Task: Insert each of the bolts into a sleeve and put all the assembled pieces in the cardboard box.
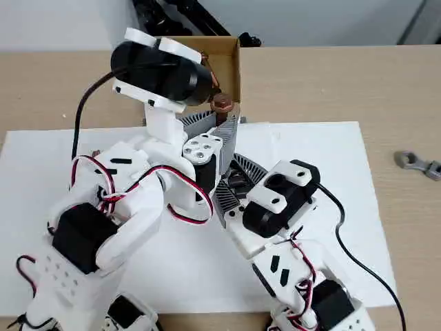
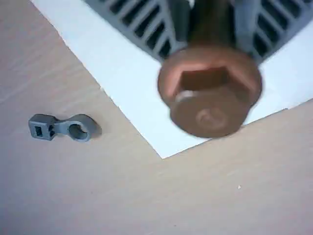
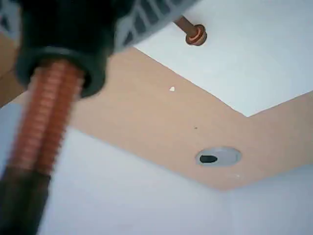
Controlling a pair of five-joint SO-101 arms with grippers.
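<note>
Overhead, cardboard box (image 1: 231, 65) just behind clamped bolt (image 1: 222, 103); left wrist: hex head.

A copper-coloured threaded metal bolt (image 3: 46, 117) runs close to the lens. One end sits inside a black cylindrical sleeve (image 3: 63, 44) (the other end meets a dark part, too blurred to identify). A grey ribbed plastic finger (image 3: 146, 14) adjoins the sleeve. Farther off, a second copper bolt (image 3: 194, 35) shows against a white paper sheet (image 3: 254, 58). The light wooden tabletop (image 3: 146, 122) carries a grey round disc (image 3: 217, 157) with a dark hole
</note>
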